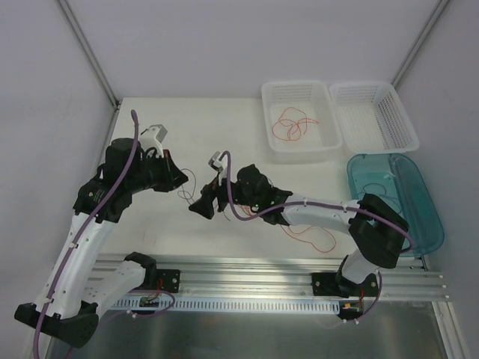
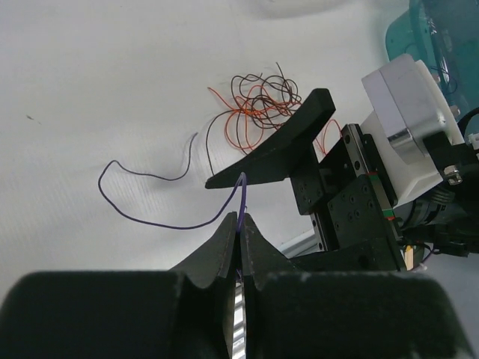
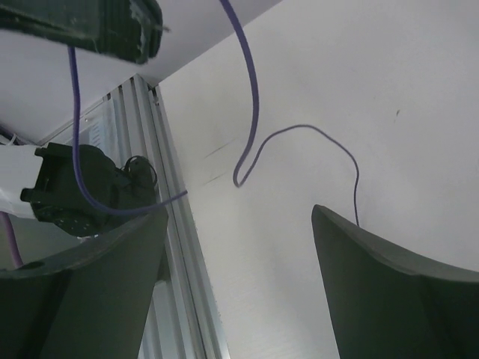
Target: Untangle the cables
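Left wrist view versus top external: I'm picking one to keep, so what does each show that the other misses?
Only the left wrist view gives a close look at the left gripper, jaws shut, pinching a thin purple wire, and the tangle of red and dark cables. Only the top external view shows two white baskets, one holding a red cable. Both show the open right gripper, the teal tray and the table.

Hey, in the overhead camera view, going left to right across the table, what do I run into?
First the left gripper, pinching a thin purple cable → the open right gripper → clear bin holding a red-orange cable → white mesh basket.
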Available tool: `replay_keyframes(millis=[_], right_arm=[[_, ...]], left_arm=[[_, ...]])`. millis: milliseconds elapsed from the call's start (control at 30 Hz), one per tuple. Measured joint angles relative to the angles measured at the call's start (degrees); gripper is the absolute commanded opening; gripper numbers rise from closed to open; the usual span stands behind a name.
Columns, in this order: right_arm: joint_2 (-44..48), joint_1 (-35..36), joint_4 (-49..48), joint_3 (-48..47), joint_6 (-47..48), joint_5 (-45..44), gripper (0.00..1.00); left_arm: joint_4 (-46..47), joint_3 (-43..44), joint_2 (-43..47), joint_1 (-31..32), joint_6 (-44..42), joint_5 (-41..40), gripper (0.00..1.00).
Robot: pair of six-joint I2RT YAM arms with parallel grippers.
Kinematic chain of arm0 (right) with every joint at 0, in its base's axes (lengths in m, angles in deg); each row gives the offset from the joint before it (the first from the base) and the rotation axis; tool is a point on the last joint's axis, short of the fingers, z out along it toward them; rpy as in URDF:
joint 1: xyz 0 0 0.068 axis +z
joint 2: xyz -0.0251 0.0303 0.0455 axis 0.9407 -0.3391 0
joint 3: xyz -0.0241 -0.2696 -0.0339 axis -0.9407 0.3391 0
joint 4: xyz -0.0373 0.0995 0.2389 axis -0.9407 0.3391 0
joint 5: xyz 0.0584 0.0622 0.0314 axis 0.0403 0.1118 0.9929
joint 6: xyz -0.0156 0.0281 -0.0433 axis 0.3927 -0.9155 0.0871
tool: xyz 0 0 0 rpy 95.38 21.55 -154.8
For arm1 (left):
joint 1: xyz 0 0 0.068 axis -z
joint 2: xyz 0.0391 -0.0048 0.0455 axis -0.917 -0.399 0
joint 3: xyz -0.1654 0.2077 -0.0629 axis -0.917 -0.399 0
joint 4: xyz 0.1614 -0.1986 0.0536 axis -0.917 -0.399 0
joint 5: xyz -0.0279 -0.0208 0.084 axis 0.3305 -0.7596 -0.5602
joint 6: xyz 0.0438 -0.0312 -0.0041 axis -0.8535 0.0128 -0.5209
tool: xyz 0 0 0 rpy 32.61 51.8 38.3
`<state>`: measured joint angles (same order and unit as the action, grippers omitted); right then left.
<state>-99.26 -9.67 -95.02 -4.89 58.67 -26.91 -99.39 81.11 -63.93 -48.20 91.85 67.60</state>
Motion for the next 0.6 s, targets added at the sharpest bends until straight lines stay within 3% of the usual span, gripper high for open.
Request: replay_keyframes(millis=[167,267,367,400,500,600], right_arm=[[-2.9,0.1,-1.9,-3.9,0.2,0.5,0.78],[-4.5,0.2,-2.6,-6.0,0.5,1.0,0.67],[-5.7,0.4,-3.3,-7.0,1.1,1.6,0.44],[-6.0,0.4,-3.4,-7.1,1.2,1.8,0.28],[-6.3,0.4,-2.9,-7.1,1.6,2.2,0.04],[-5.7,0.5,-1.5,-7.0,2.6,1.6,0.01]], left_arm=[[0.0,0.0,0.6,0.0,0.0,1.2,0.00],[0.0,0.0,0.9,0.0,0.0,1.7,0.00],[0.0,0.0,1.0,0.0,0.0,2.3,0.00],[0.0,0.0,1.0,0.0,0.0,2.4,0.00],[0.0,0.0,1.2,0.0,0.0,2.2,0.01],[0.0,-0.2,1.6,0.0,-0.2,0.0,0.06]])
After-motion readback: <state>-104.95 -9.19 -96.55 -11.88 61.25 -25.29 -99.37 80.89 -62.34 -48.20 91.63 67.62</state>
